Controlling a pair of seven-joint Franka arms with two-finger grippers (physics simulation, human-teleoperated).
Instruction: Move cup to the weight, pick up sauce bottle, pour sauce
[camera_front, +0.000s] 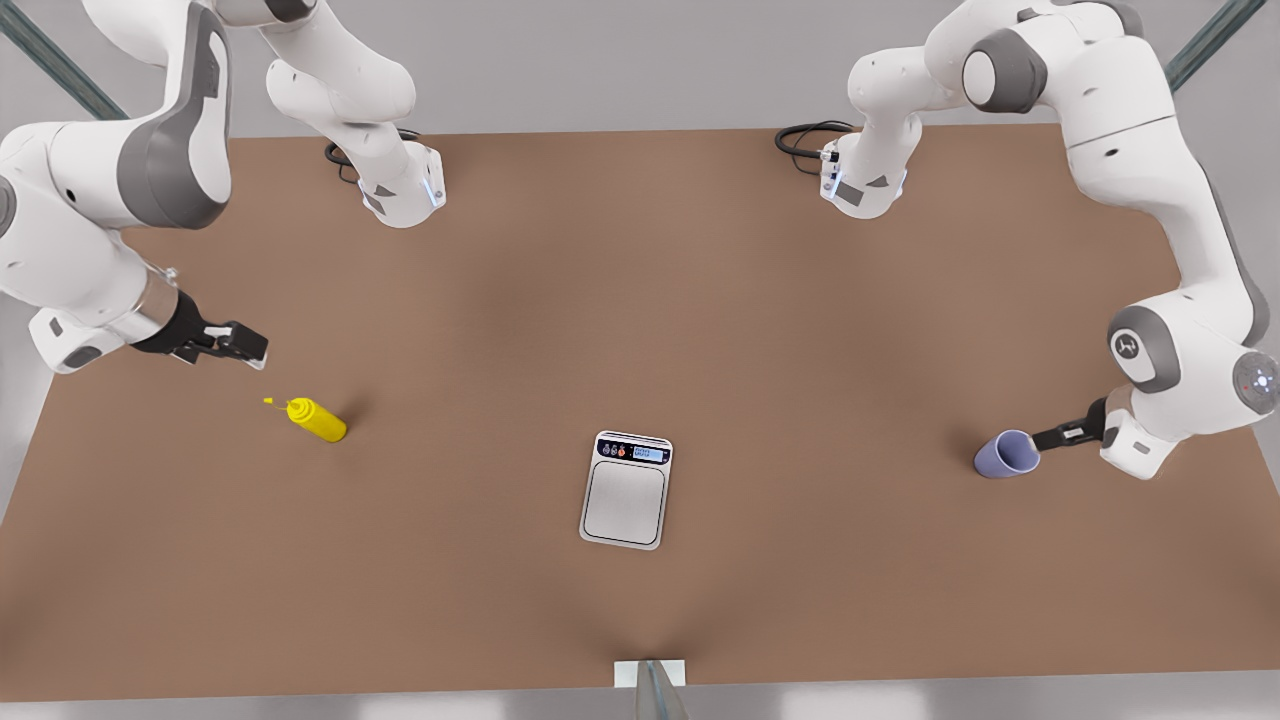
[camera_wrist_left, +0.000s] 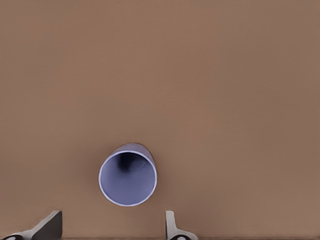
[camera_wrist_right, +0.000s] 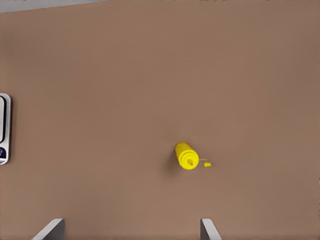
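Note:
The lavender-blue cup stands open side up on the brown table at the front view's right. My left gripper is just beside it, open, its fingertips short of the cup and not touching it. The yellow sauce bottle sits at the front view's left, with its thin nozzle toward the table's left edge. My right gripper hovers open above and behind the bottle, holding nothing. The weight, a flat silver scale with a lit display, lies mid-table with nothing on it.
Both arm bases stand at the table's far edge with black cables beside them. A small white bracket sits at the near edge. The edge of the scale shows in the right wrist view.

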